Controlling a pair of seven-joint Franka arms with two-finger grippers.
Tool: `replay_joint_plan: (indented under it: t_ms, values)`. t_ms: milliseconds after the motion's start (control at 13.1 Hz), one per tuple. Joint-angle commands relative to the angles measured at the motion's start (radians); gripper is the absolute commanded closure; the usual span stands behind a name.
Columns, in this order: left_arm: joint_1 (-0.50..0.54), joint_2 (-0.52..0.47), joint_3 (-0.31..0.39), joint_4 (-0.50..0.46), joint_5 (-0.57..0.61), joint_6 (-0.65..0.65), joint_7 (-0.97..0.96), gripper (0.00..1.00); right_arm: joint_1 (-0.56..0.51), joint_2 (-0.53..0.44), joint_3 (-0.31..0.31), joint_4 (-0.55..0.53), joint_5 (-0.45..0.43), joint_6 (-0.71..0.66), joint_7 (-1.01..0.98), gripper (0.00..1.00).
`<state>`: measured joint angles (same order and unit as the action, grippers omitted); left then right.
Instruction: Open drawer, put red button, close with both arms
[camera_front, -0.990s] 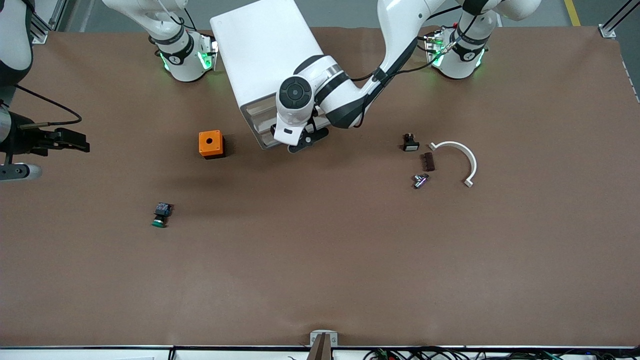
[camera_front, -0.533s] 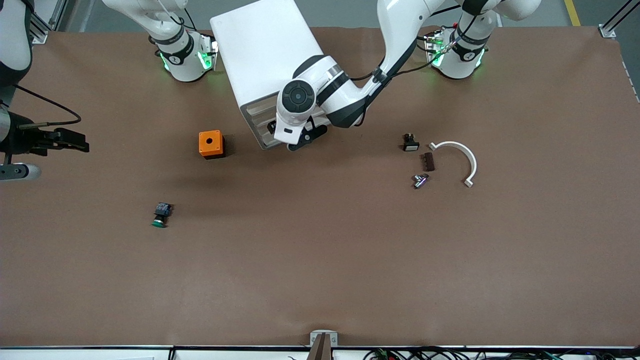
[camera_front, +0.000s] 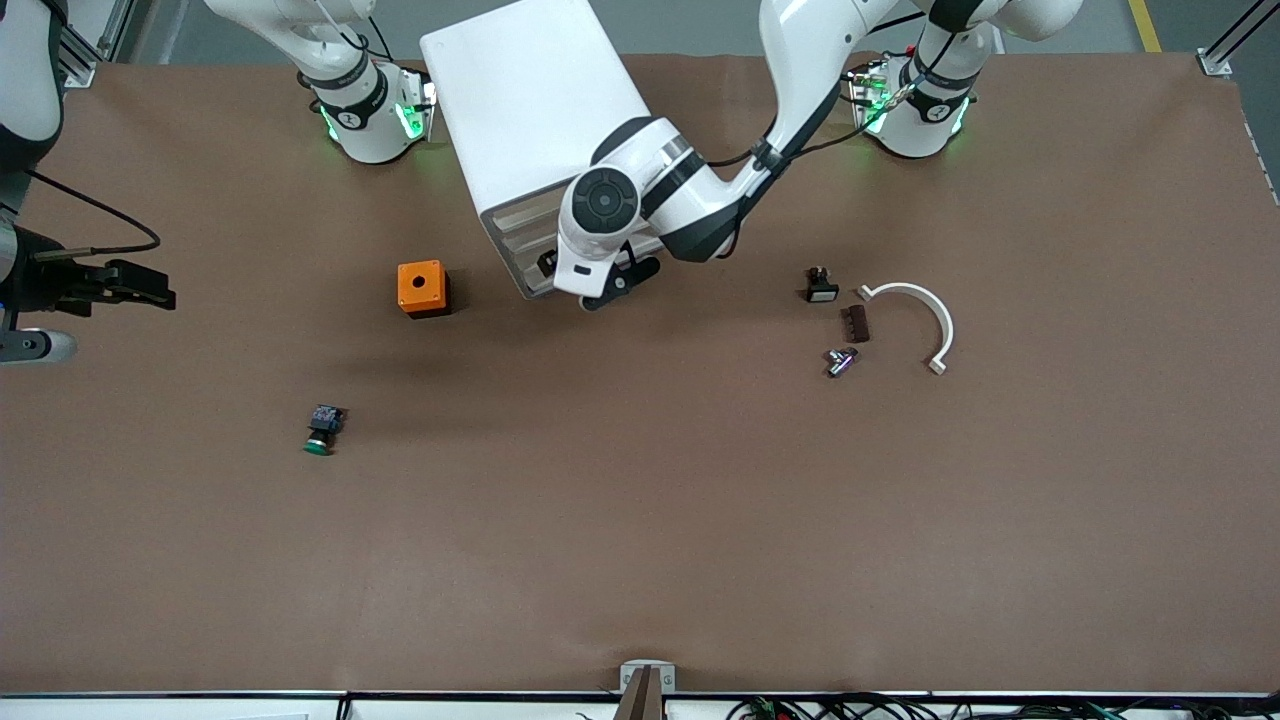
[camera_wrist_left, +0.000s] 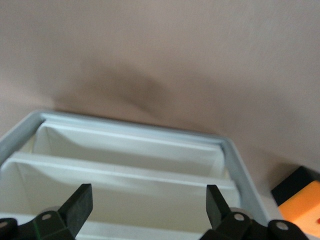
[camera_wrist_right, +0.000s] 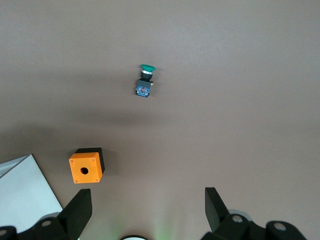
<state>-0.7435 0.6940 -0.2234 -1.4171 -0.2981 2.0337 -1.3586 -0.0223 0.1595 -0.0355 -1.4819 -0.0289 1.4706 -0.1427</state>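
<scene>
Right gripper (camera_front: 168, 297) waiting over matte brown table (camera_front: 700, 520), fingers spread wide, grasping nothing. Between both grippers: green-capped round plastic button (camera_front: 321, 430), then orange square box (camera_front: 421, 288) with round hole. Left gripper (camera_front: 600, 287) at front of smooth white boxy drawer cabinet (camera_front: 530, 110), fingers apart, empty. Red button not seen; place and direction cannot be told.

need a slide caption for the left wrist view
Left pincer open at the white drawer unit, orange box beside it.
</scene>
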Motion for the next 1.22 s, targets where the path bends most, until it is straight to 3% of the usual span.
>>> replay_joint_plan:
  t_ms: [0,533,913,1142]
  values:
    - [0.055,-0.034,-0.001,-0.003,0.026,0.003,0.048,0.0,-0.022,-0.005,0.016,0.052,0.003,-0.015,0.014,0.0]
    - [0.208,-0.142,-0.002,-0.046,0.122,-0.003,0.225,0.0,-0.013,-0.055,0.019,0.065,0.0,-0.056,0.107,0.0]
    - [0.332,-0.336,-0.001,-0.238,0.132,-0.015,0.386,0.0,-0.024,-0.098,0.011,0.061,0.004,-0.124,0.08,0.0]
    - [0.458,-0.468,-0.001,-0.319,0.184,-0.152,0.621,0.0,-0.031,-0.118,0.014,0.039,0.006,-0.105,0.021,0.0]
